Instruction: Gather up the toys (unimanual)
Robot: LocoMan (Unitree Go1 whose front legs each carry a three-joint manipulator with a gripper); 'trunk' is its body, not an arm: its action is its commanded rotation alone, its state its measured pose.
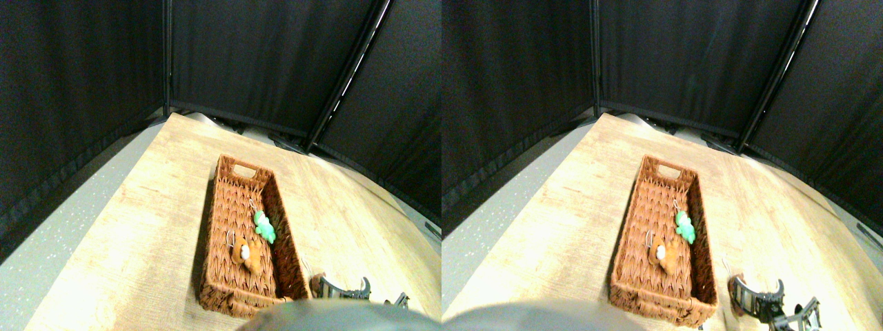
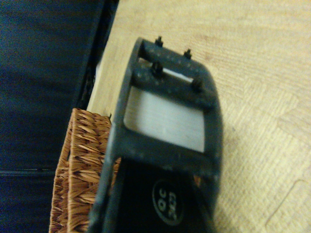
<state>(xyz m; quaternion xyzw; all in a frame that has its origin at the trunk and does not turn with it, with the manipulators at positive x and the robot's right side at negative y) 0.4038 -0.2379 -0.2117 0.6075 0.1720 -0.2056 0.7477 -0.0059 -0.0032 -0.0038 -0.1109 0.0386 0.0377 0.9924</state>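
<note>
You see a light wooden table top (image 1: pixel 138 234) with a pale grain; it fills most of the lower half of the stereo pair view. Behind it stand black fabric panels (image 1: pixel 262 62) that close the scene on three sides, and they meet at dark upright poles (image 1: pixel 166 55). To the left of the table there is a grey speckled floor (image 1: pixel 48 255). A thin line of bright light (image 1: pixel 359 62) shows along the slanted pole on the right.
</note>
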